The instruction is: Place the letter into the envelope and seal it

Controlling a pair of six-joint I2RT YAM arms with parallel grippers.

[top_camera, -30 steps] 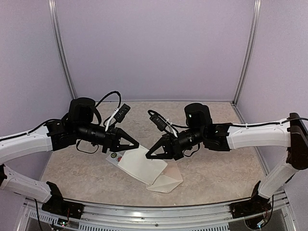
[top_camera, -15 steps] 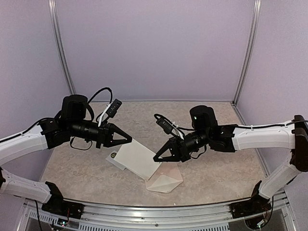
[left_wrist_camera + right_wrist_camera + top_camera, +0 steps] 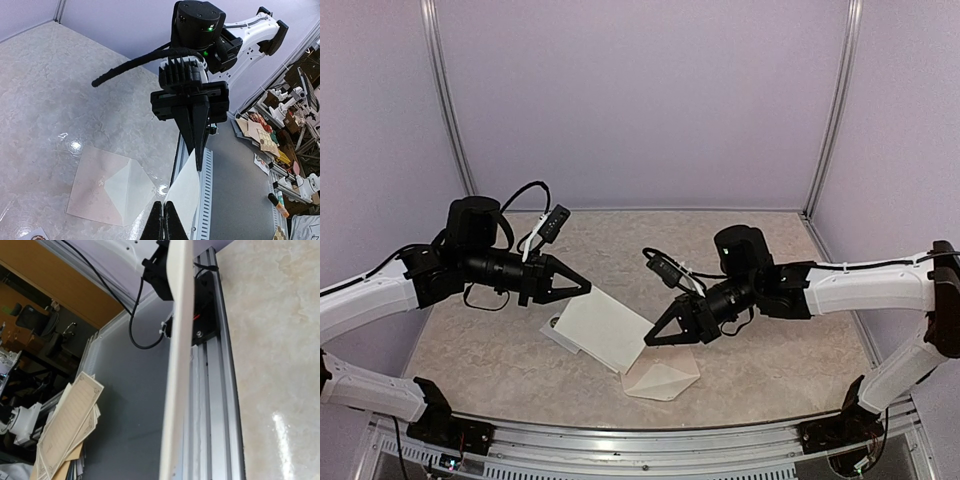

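At frame centre the left claw [image 3: 586,286] and the right claw [image 3: 652,338] are each pinched closed on opposite edges of the letter [image 3: 607,328], so it hangs taut well above the envelope [image 3: 665,378], likely for aiming it inside.

The letter [image 3: 605,328] covers one corner of the envelope [image 3: 666,381] from above.

The letter [image 3: 605,328] is white, the envelope [image 3: 663,378] pale pink, table [image 3: 770,350] marbled beige.
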